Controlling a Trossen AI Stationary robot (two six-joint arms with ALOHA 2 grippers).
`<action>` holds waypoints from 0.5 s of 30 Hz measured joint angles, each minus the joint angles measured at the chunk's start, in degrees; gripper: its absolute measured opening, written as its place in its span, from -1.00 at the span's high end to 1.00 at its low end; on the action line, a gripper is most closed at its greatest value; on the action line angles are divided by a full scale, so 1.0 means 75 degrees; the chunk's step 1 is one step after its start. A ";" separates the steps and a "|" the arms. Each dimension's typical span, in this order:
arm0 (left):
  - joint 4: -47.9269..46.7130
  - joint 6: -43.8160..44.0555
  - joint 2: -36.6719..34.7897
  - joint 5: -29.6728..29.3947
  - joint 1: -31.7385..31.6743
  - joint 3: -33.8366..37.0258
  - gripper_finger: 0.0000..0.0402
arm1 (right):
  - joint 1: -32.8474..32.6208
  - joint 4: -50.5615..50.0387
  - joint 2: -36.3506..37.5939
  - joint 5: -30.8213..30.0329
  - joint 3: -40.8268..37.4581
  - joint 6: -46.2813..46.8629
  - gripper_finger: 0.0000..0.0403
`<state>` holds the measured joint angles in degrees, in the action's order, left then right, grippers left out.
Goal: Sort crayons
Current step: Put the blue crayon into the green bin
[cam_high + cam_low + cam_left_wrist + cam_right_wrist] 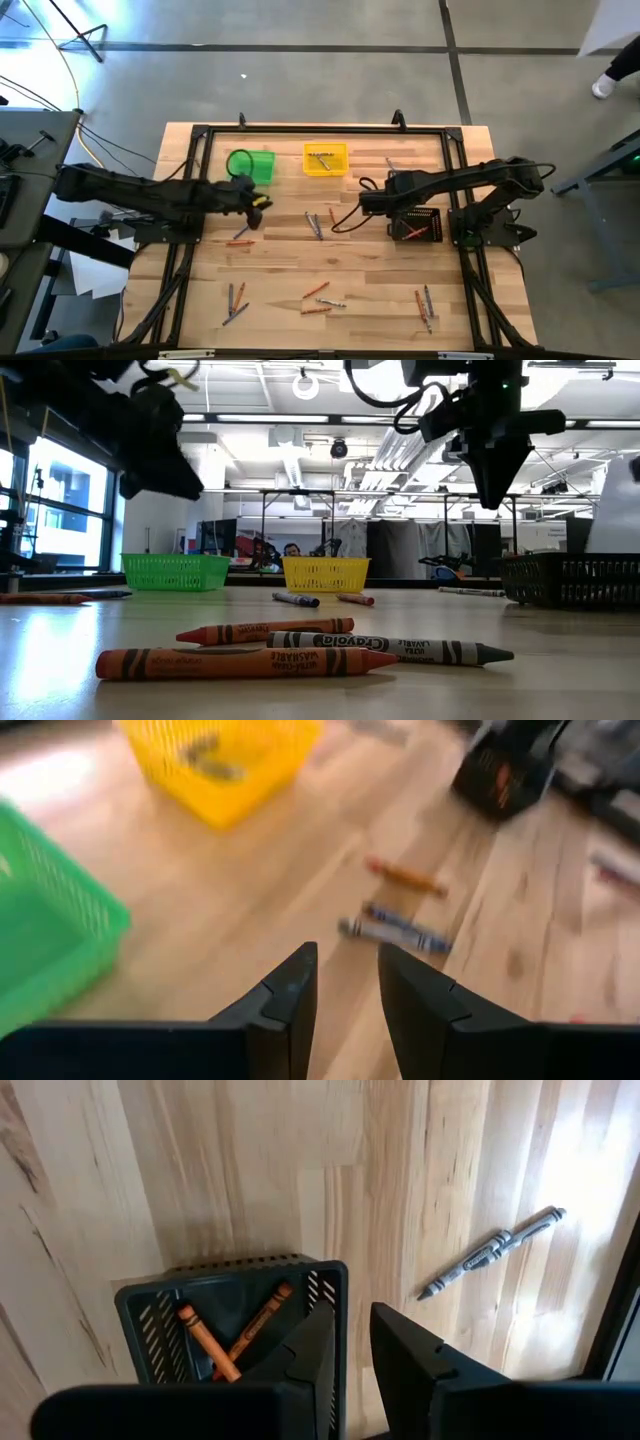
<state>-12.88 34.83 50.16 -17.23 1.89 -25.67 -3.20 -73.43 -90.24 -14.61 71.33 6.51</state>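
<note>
Crayons lie scattered on the wooden table: two grey ones and an orange one at mid-table (395, 928), several near the front edge (240, 660) (318, 298), and two grey ones (490, 1252) beside the black bin (235, 1280). Two orange crayons (225, 1342) lie crossed inside that bin. My left gripper (347, 955) (258, 205) hovers open in front of the green bin (252, 165), slanting down toward the mid-table crayons. My right gripper (352, 1315) (372, 203) hangs high over the black bin's edge, pointing down, with a narrow gap and nothing between its fingers.
The yellow bin (325, 158) stands at the far middle with grey crayons in it, to the right of the green bin. A dark metal frame (195, 240) runs along the table's left and right sides. Bare wood lies between the mid-table crayons and the front crayons.
</note>
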 joint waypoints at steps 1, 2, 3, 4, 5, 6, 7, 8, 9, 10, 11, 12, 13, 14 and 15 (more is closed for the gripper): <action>-0.0245 0.0053 0.0201 0.0140 0.0000 -0.0157 0.51 | 0.0009 0.0000 0.0000 0.0000 0.0000 0.0007 0.69; -0.0489 0.0069 0.0387 0.0262 0.0000 -0.0321 0.51 | 0.0012 0.0000 0.0000 0.0000 0.0000 0.0010 0.69; -0.0744 0.0075 0.0558 0.0361 0.0000 -0.0490 0.51 | 0.0012 0.0000 0.0000 0.0000 0.0000 0.0013 0.69; -0.0988 0.0078 0.0715 0.0503 0.0000 -0.0644 0.51 | 0.0012 0.0004 0.0000 0.0000 0.0000 0.0014 0.69; -0.1230 0.0086 0.0852 0.0661 0.0000 -0.0787 0.51 | 0.0012 0.0020 0.0000 0.0000 0.0000 0.0013 0.69; -0.1491 0.0116 0.0986 0.0846 0.0000 -0.0916 0.51 | 0.0012 0.0048 0.0000 0.0000 -0.0003 0.0010 0.69; -0.1777 0.0163 0.1093 0.1049 0.0002 -0.1033 0.51 | 0.0012 0.0077 0.0000 0.0000 -0.0003 0.0005 0.69; -0.2047 0.0256 0.1193 0.1215 0.0003 -0.1127 0.51 | 0.0012 0.0097 0.0000 0.0000 -0.0003 -0.0001 0.69; -0.2313 0.0368 0.1280 0.1368 0.0004 -0.1205 0.51 | 0.0012 0.0108 0.0000 0.0000 -0.0003 -0.0001 0.69; -0.2584 0.0515 0.1338 0.1492 0.0006 -0.1250 0.51 | 0.0012 0.0113 0.0000 0.0000 -0.0003 -0.0006 0.69; -0.2858 0.0652 0.1389 0.1574 0.0006 -0.1278 0.51 | 0.0012 0.0124 0.0000 0.0000 -0.0003 -0.0006 0.69; -0.3089 0.0790 0.1434 0.1658 0.0006 -0.1295 0.51 | 0.0012 0.0159 0.0000 0.0000 -0.0005 -0.0006 0.69; -0.3327 0.0951 0.1461 0.1686 0.0006 -0.1297 0.51 | 0.0012 0.0215 0.0000 -0.0002 -0.0006 -0.0006 0.69; -0.3591 0.1108 0.1468 0.1690 0.0006 -0.1298 0.51 | 0.0012 0.0268 0.0000 -0.0003 -0.0006 -0.0009 0.69; -0.3826 0.1259 0.1468 0.1690 0.0006 -0.1298 0.51 | 0.0012 0.0321 0.0000 -0.0003 -0.0006 -0.0009 0.69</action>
<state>-41.58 44.28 61.17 -4.56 1.93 -35.40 -3.11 -71.02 -90.24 -14.63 71.29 6.44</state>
